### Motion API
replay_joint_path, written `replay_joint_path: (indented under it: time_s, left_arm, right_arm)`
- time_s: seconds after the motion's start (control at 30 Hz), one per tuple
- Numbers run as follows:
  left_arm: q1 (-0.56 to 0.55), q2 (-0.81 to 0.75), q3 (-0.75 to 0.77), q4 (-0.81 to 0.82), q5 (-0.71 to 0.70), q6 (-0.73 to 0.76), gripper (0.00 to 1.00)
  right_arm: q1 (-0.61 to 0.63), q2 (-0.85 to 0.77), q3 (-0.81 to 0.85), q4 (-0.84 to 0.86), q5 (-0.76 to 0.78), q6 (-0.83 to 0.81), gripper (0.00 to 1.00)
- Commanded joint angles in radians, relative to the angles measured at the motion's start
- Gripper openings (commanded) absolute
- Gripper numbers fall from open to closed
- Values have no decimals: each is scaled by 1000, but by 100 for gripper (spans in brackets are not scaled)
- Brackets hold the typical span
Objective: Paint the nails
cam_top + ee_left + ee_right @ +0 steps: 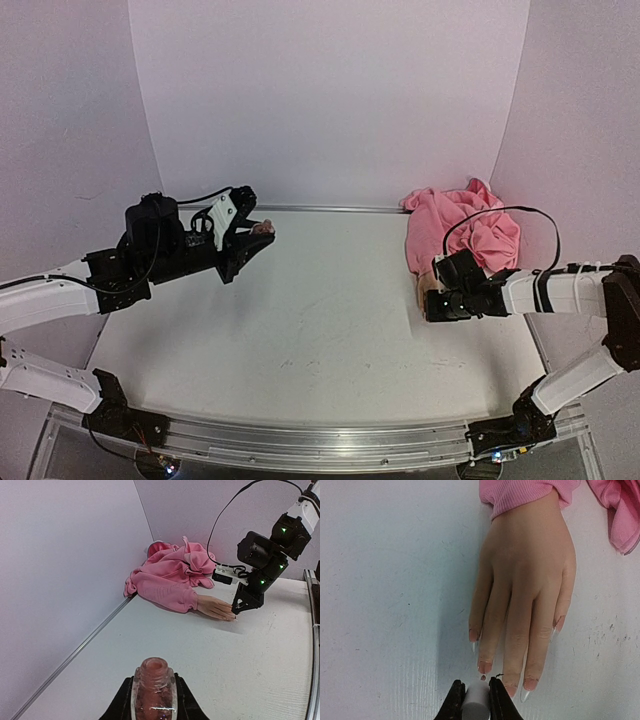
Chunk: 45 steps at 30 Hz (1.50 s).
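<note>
The mannequin hand (527, 580) lies palm down on the tabletop (300, 320) near its right edge. It comes out of a ribbed pink sleeve (520, 495) whose loose, crumpled cloth is heaped in the far right corner. Its long axis runs from that corner toward the near edge, and the slightly spread fingers point at the near edge. The nails (485, 667) sit at the near ends of the fingers. They are small, smooth and almond-shaped, pinkish at the base, and several run out to pale pointed tips. The hand's skin is matte, flesh-coloured plastic, and the tabletop is white with faint scuffs. The right tool (476, 700) hangs low just in front of the fingertips, its black jaws pinching a plain white cap (475, 707) shaped like a short cylinder. Well apart, above the far left part of the tabletop, the left tool (154, 705) pinches a clear, pinkish polish bottle (152, 672), which stands upright with its threaded neck open.
</note>
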Motion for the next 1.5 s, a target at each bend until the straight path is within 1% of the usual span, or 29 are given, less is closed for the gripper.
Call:
replay_joint_path:
  time_s: [0.0,0.43,0.97,1.03,1.1,1.2,1.3,1.47]
  left_arm:
    - [5,-12,6,43,3,-6,0]
    - [5,-12,5,43,5,-6,0]
    - [5,-13,5,43,7,-11,0]
    - [5,-12,5,43,8,-12,0]
    - [5,-14,5,43,8,-12,0]
    - [6,-14,5,43,9,-13,0]
    - [5,-16,5,43,9,-13,0]
    - [5,-17,4,43,7,-13,0]
  right_arm:
    - [-5,7,25,4,18,-9,0]
    - [-5,43,34,13,17,0,0]
    - [-5,-17,24,-44,51,42,0]
    - [-5,-21,25,-46,36,35,0]
    - [-5,-30,21,-22,-18,0,0]
    - [-4,-64,13,-8,-26,-13,0]
    - [-4,-72,18,-7,-4,-10,0]
    - [-5,-24,38,-7,45,14,0]
